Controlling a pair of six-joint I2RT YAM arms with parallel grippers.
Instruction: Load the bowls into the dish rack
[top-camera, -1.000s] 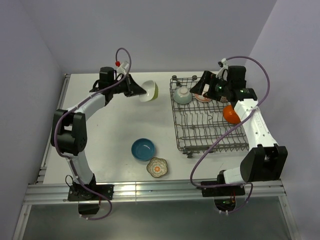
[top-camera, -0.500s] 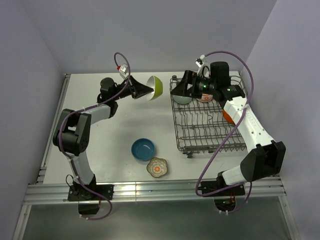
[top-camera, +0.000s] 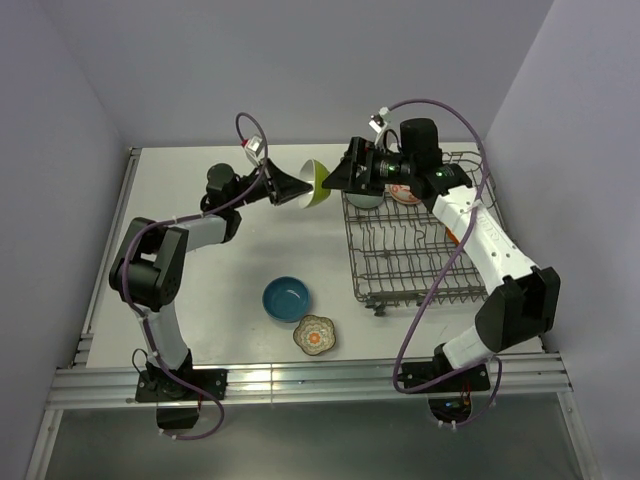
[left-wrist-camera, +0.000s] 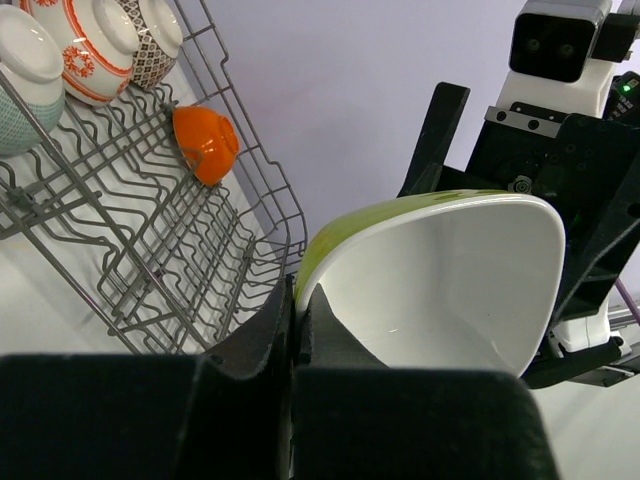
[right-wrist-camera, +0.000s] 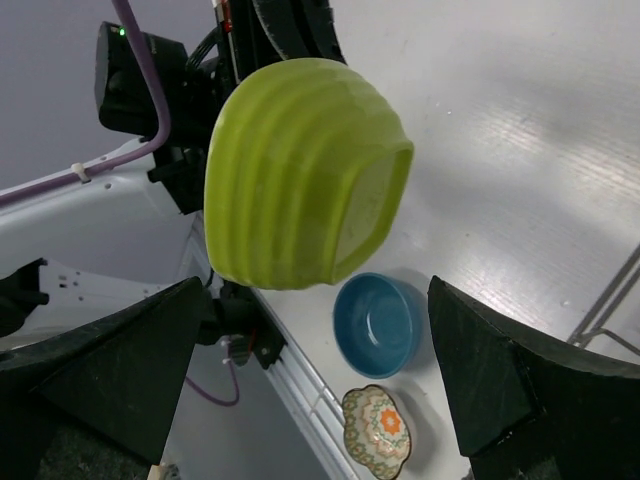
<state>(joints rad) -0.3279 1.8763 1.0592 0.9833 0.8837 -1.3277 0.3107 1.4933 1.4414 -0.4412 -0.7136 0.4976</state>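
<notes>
My left gripper is shut on the rim of a white squarish bowl with a lime-green underside, held in the air just left of the dish rack. My right gripper faces that bowl, open, its fingers apart from it. In the rack stand a pale teal bowl, an orange-white patterned bowl, a grey patterned bowl and an orange-bottomed bowl.
A deep blue bowl and a scalloped floral bowl sit on the white table near its front edge. Walls close in on the left, back and right.
My left gripper has carried the green-bottomed bowl rightward to the rack's left edge. My right arm has swung left from over the rack to face the bowl.
</notes>
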